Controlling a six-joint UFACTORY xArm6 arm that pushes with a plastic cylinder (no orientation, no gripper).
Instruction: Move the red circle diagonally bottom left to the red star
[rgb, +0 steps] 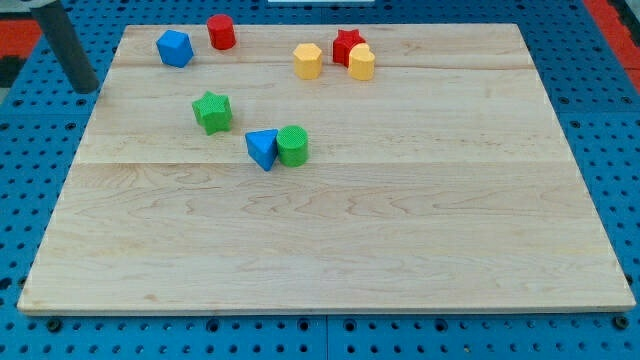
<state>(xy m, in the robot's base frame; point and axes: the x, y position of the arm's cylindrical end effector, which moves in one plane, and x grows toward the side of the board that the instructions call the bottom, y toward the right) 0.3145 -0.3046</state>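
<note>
The wooden worktop (400, 250) carries all blocks. The red circle (221, 31) is seen near the far edge, beside the blue block (174, 48); the red star (347, 44) is well right, touching a yellow block (361, 62). My tip (86, 88) is off the worktop's far-left corner, away from every block.

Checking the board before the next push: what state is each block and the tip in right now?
red circle: upright, free, near the view's top, right of blue block.
red star: touching yellow heart.
yellow heart: against star.
yellow hexagon: free, left of star.
blue block: free.
green star: free.
blue triangle: touching green cylinder.
my tip: off the board's left edge, touching nothing.
</note>
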